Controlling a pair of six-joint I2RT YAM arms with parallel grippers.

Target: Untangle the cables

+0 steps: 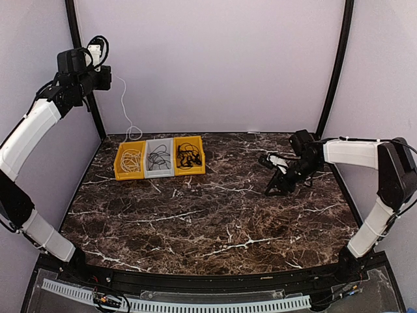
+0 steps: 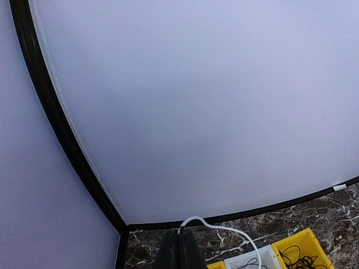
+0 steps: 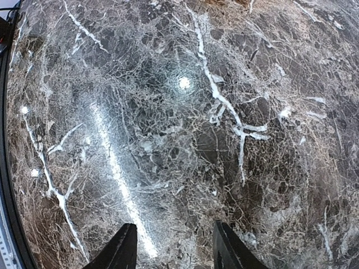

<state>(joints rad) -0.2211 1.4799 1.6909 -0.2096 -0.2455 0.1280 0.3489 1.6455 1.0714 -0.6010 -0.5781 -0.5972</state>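
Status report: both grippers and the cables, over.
Left gripper shut on white cable, raised high; tail trails down to leftmost bin. Right gripper open, empty, low over table. Nothing blocking.

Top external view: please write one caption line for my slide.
Raised left arm holds a white cable hanging to the left yellow bin; right arm hovers low.

We see the table as glossy, polished marble-look stone, dark with white veins, mirroring lamp glare. The bins at far left look like smooth hard plastic. The walls are matt. The white cable looks smooth, rubbery.
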